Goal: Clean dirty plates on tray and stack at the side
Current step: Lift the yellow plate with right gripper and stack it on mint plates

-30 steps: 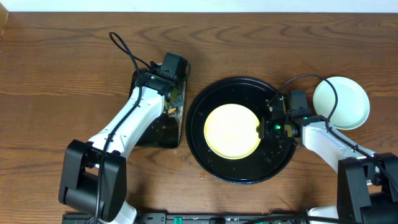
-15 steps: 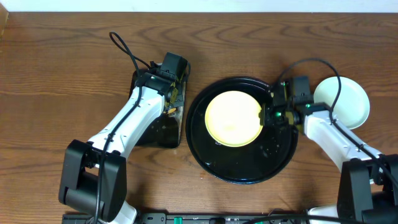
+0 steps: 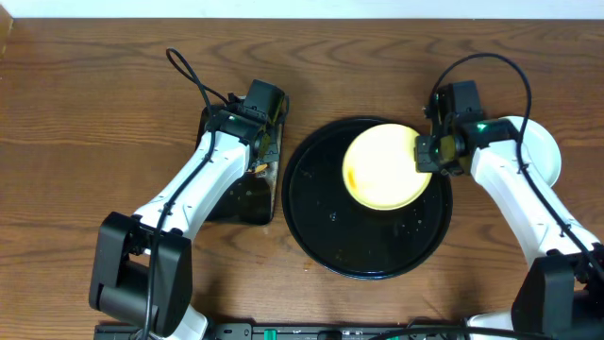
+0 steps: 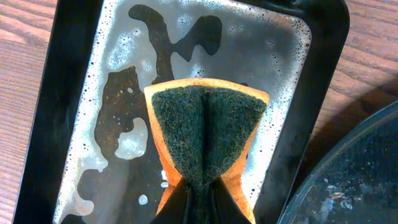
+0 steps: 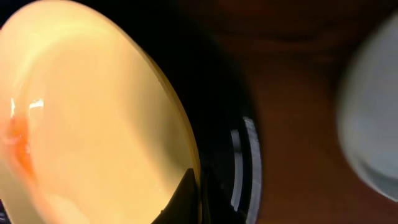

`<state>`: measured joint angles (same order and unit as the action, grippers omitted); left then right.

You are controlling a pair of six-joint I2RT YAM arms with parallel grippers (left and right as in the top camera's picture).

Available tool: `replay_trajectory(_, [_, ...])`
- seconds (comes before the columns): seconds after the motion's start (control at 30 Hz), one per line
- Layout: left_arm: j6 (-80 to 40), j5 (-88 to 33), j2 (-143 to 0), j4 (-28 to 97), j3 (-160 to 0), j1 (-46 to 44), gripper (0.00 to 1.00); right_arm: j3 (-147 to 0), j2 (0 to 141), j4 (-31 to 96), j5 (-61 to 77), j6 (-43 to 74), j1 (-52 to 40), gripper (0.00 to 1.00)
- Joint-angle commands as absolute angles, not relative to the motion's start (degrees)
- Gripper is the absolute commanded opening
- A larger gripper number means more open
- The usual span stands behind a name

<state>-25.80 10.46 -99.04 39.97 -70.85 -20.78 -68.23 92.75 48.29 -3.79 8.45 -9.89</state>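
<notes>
My right gripper (image 3: pixel 422 157) is shut on the right rim of the pale yellow plate (image 3: pixel 385 166) and holds it lifted and tilted over the upper right of the round black tray (image 3: pixel 321 236). The plate has an orange sauce smear at its left side (image 5: pixel 18 140). A pale mint plate (image 3: pixel 533 151) lies on the table to the right of the tray. My left gripper (image 4: pixel 202 205) is shut on an orange sponge with a green scrub face (image 4: pixel 205 127), pinched over the rectangular tray. The other mint plate does not show apart.
The rectangular black tray (image 4: pixel 323 74) holds soapy water and sits left of the round tray. The round tray's rim (image 5: pixel 249 162) is close beside the held plate. Bare wood table lies all round.
My right gripper has lifted the yellow plate off the middle of the round tray and carried it up and to the right, tilting it. The left arm has not moved.
</notes>
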Motion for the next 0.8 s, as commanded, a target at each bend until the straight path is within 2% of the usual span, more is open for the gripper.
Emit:
replay_trajectory(0.0, [-25.5,10.5,-98.8,40.0,-71.4,-20.7,0.08,-71.9,92.8,50.7,-10.6,6.3,-12.8,0.01])
replay_trajectory(0.13, [-25.5,10.5,-98.8,40.0,-71.4,-20.7,0.07,-73.0,92.8,54.2,-12.1,-0.2,-17.9,0.01])
replay_trajectory(0.27, [-25.5,10.5,-98.8,40.0,-71.4,-20.7,0.08,-73.0,92.8,56.1,-19.7,0.0,-21.2,0.01])
replay_trajectory(0.57, [-25.5,10.5,-98.8,40.1,-71.3,-20.7,0.08,-73.3,92.8,48.6,-21.8,3.1,-19.7,0.01])
replay_trajectory(0.77, [-25.5,10.5,-98.8,40.0,-71.3,-20.7,0.08,-73.6,92.7,49.5,-21.9,-0.2,-21.6,0.01])
